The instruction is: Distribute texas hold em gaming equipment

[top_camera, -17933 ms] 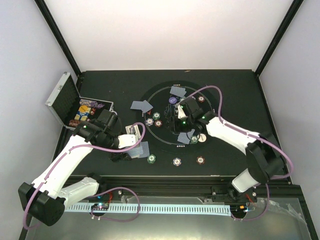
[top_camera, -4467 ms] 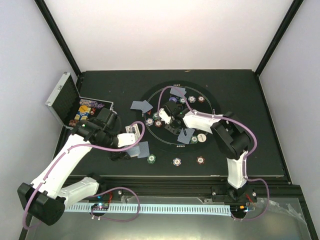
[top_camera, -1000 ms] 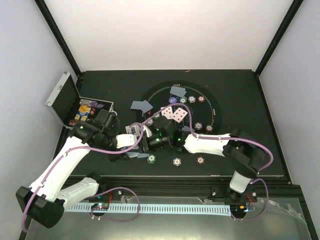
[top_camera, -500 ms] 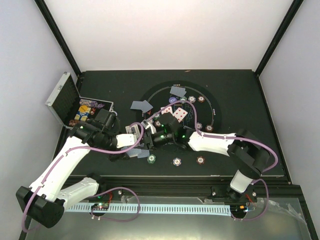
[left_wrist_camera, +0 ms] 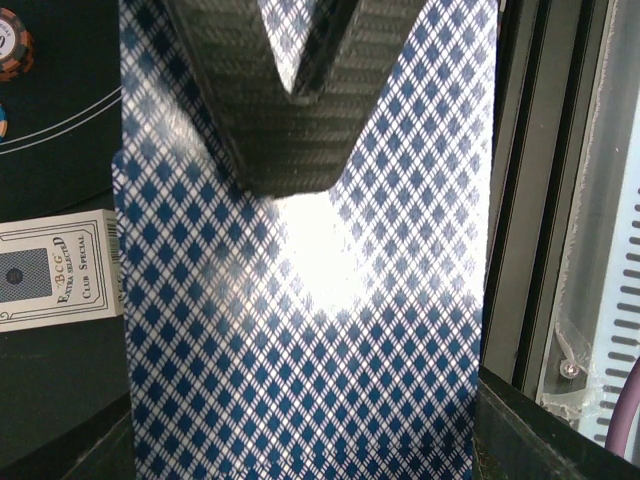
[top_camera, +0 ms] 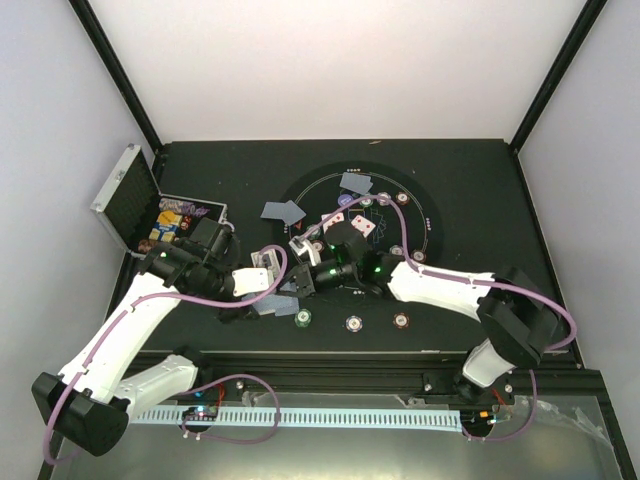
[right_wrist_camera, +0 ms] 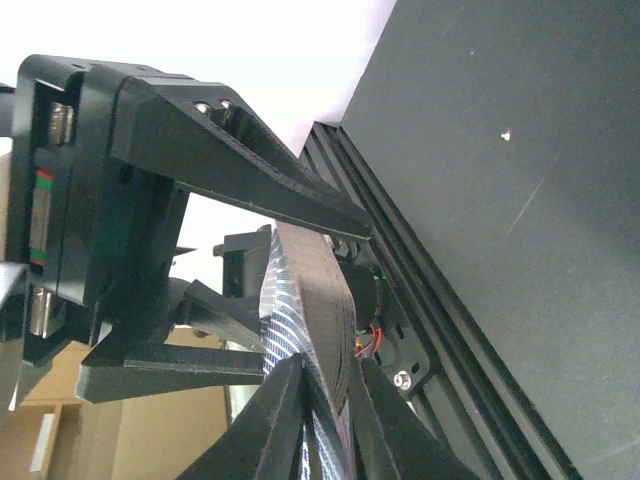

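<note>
Where the left gripper (top_camera: 268, 288) clamps them tight, just off the rim of the mat (top_camera: 410, 180) at eight o'clock: playing cards (left_wrist_camera: 300, 330), one stack, backs in blue-and-white diamond lattice, one edge nipped between the narrow-set fingers (right_wrist_camera: 265, 420) of the right gripper (top_camera: 297, 281).

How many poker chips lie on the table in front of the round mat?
3, in a row: left chip, middle chip, right chip. Others may be hidden.

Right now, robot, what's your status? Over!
Left fingers shut on deck. Right fingers pinching deck's edge. Card box beside, not blocking.
</note>
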